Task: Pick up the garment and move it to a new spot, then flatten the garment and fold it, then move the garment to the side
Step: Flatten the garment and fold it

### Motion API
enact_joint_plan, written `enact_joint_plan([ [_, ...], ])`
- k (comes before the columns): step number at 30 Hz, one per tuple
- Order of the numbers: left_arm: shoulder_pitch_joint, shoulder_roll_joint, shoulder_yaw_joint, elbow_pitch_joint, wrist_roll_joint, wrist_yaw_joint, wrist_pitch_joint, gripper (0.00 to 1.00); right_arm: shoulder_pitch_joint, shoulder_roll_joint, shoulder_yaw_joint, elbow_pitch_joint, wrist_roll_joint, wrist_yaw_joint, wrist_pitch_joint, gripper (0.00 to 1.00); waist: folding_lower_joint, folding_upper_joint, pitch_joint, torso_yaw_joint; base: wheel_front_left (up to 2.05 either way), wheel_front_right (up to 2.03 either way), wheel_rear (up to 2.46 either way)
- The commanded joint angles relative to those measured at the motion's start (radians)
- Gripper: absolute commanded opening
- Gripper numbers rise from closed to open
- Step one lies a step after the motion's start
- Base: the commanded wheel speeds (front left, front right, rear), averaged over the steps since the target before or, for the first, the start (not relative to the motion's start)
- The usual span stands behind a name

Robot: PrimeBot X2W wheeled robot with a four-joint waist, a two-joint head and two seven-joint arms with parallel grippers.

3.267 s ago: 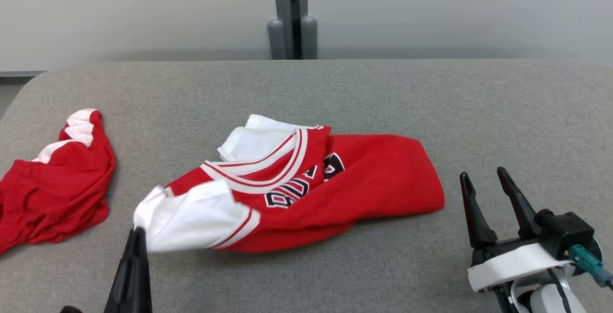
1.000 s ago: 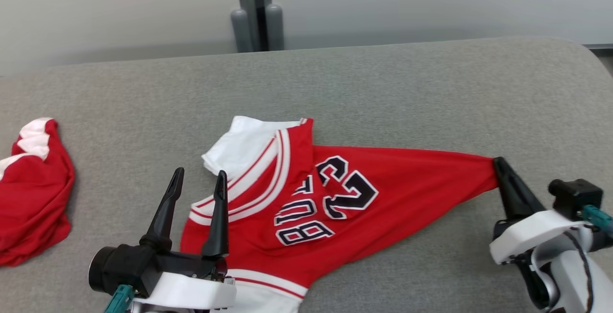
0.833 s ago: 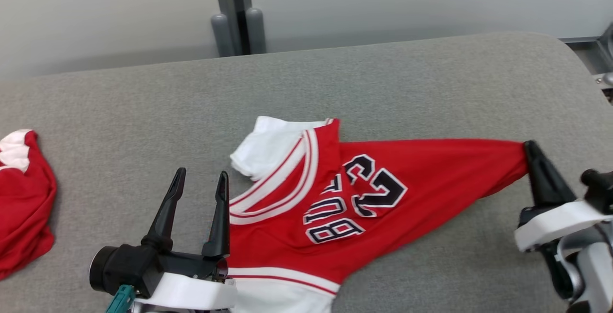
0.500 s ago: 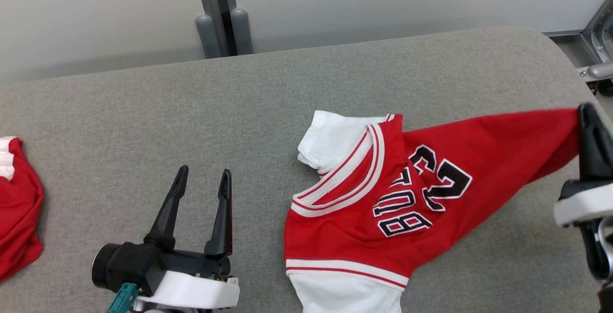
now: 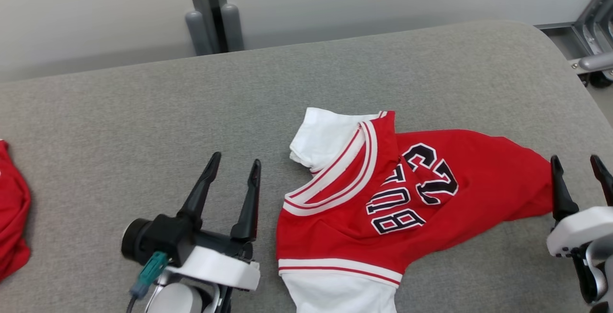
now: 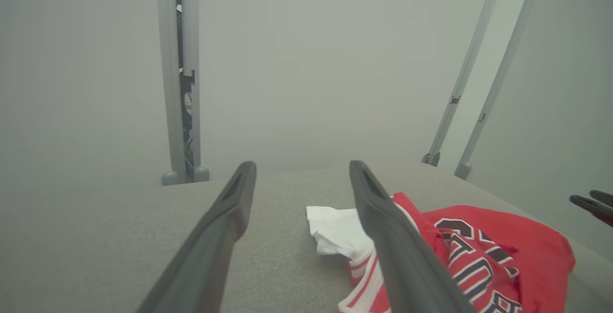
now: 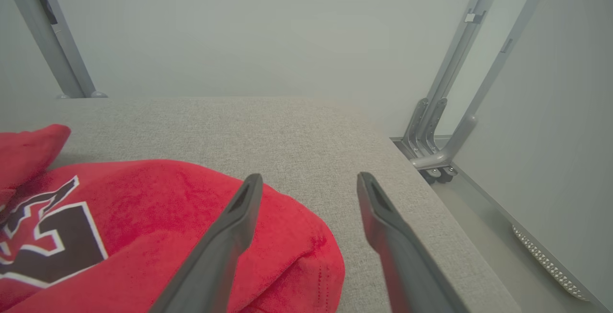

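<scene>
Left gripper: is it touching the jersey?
Apart. The head view shows a strip of bare table between the open left gripper and the jersey collar edge.

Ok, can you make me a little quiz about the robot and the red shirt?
1. True or false: the right tool is shut on the red shirt.
2. What colour is the shirt's sleeve? A white, B blue, C green.
3. Which tool is nearer that sleeve?
Key: 1 false, it is open; 2 A; 3 the left tool.
</scene>
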Motion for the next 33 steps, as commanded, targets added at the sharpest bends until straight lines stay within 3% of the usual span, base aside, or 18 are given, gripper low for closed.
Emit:
enact_joint_plan([
  [1, -0.043, 0.004, -0.019, 0.034, -0.008, -0.010, -0.002, 1.00, -0.009, 0.017, -0.011, -0.040, -0.027, 0.000, -0.009, 1.00, 0.0000, -0.0001, 0.008, -0.022, 0.00, 0.00, 0.00],
  [9, -0.227, 0.005, -0.125, 0.187, -0.067, -0.006, 0.123, 1.00, 0.082, 0.101, 0.083, -0.395, -0.048, 0.000, -0.011, 1.00, 0.0000, -0.0001, 0.029, -0.105, 0.00, 0.00, 0.00],
  [14, -0.301, 0.004, -0.180, 0.245, -0.098, 0.016, 0.175, 1.00, 0.132, 0.120, 0.115, -0.501, -0.031, 0.000, -0.011, 1.00, 0.0000, -0.0001, 0.040, -0.146, 0.00, 0.00, 0.00],
  [24, -0.478, 0.004, -0.304, 0.411, -0.210, 0.057, 0.317, 1.00, 0.150, 0.146, 0.142, -0.506, -0.009, 0.000, -0.009, 1.00, 0.0000, -0.0001, 0.068, -0.232, 0.00, 0.00, 0.00],
  [33, -0.614, 0.005, -0.358, 0.631, -0.208, 0.140, 0.398, 1.00, 0.136, 0.159, 0.179, -0.488, 0.010, 0.000, -0.009, 1.00, 0.0000, -0.0001, 0.083, -0.294, 0.00, 0.00, 0.00],
])
